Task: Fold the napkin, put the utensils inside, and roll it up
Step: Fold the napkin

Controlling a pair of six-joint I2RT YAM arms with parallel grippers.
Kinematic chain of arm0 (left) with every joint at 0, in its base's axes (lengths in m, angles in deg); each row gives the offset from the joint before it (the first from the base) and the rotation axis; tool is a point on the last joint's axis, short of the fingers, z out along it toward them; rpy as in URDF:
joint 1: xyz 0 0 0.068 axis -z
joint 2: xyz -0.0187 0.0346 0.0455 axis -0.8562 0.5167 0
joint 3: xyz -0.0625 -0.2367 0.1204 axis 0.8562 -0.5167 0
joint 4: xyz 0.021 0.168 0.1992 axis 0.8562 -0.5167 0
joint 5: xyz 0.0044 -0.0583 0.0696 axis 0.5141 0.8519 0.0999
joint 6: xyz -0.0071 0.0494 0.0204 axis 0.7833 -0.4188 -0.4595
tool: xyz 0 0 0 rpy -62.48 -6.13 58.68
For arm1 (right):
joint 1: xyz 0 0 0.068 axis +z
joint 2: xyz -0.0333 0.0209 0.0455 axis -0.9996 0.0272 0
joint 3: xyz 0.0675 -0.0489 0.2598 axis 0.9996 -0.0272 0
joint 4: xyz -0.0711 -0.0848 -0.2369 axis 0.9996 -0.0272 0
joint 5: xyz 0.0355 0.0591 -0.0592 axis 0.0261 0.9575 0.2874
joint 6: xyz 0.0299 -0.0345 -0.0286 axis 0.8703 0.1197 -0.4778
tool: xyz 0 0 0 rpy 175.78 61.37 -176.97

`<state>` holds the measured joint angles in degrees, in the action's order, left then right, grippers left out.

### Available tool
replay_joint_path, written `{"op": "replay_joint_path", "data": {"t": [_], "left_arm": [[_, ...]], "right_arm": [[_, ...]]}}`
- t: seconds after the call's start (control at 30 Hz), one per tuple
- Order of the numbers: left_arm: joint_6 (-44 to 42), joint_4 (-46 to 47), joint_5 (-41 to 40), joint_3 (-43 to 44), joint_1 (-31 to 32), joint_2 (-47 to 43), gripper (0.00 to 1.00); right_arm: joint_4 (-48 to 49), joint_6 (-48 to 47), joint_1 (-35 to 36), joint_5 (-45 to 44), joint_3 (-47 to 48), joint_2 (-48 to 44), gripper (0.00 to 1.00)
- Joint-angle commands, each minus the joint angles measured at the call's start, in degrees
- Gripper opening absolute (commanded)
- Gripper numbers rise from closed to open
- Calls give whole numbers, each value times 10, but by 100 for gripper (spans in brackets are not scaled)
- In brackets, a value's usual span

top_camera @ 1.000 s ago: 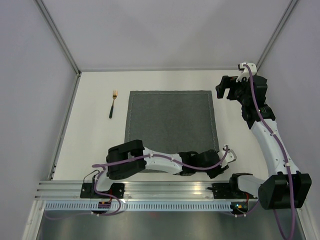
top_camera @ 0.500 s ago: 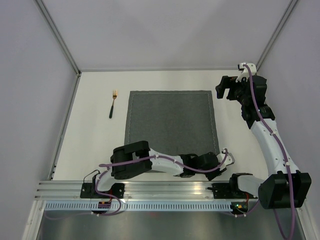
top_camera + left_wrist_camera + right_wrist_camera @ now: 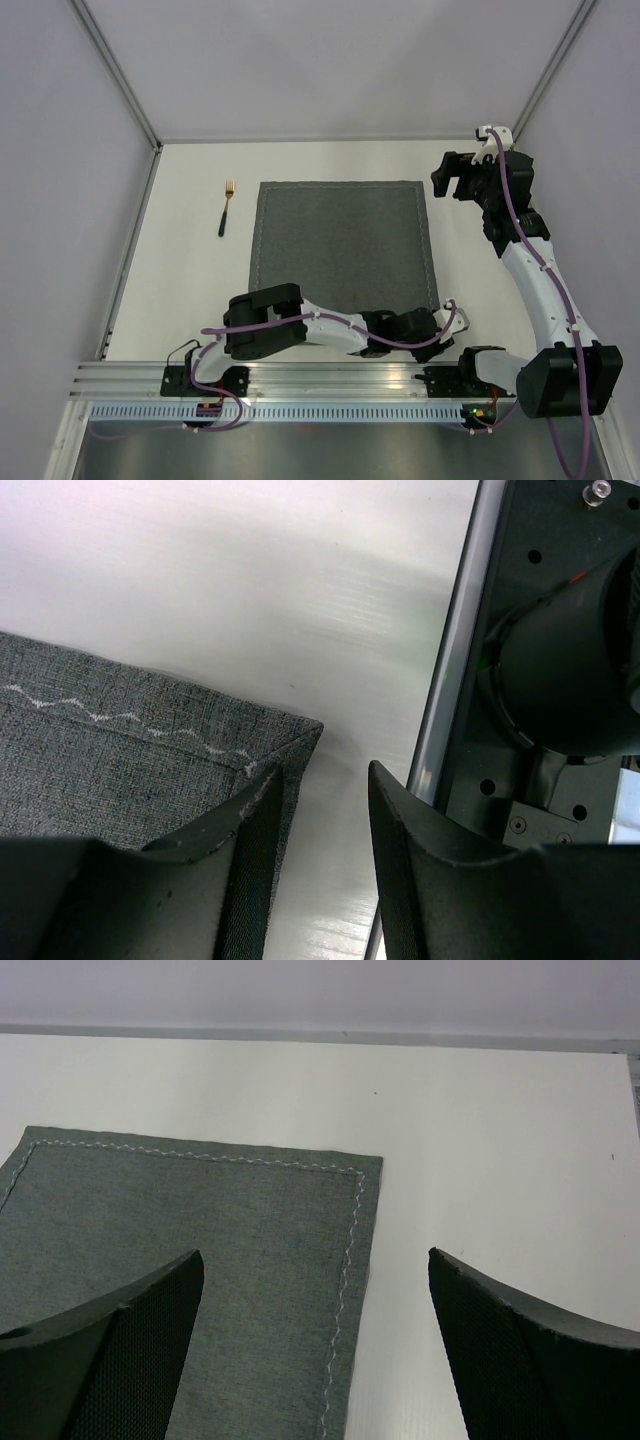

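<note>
Dark grey napkin lies flat in the middle of the white table, its long axis running near to far.
The cloth is felt-like and rectangular, with pale zigzag stitching inside its edges. The left gripper, fingers partly apart, straddles the near right corner and grips nothing. The right gripper, fingers spread wide, hovers over the far right corner.

The napkin is dark grey cloth, rough and matt, with pale stitching. The desk under the napkin is white, smooth and a bit shiny. The fork left of the napkin looks like gold metal. The right claw has black, bumpy pads.
</note>
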<state>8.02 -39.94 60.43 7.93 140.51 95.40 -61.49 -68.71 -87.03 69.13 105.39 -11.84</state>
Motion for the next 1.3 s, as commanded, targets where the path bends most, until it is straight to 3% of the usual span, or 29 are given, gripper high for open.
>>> {"op": "replay_joint_path", "data": {"t": [0.0,0.33,0.5,1.0,1.27], "left_arm": [[-21,17,-24,7,10,16,45],[-35,28,-87,4,20,13,46],[-35,27,-101,7,21,18,42],[-39,24,-107,21,22,19,6],[-29,32,-116,11,22,-2,2]], "right_arm": [[12,3,2,-6,-3,-2,98],[12,3,2,0,-3,-2,98],[11,3,2,1,-3,-3,98],[11,8,2,15,-4,2,98],[9,8,2,18,-3,2,98]]}}
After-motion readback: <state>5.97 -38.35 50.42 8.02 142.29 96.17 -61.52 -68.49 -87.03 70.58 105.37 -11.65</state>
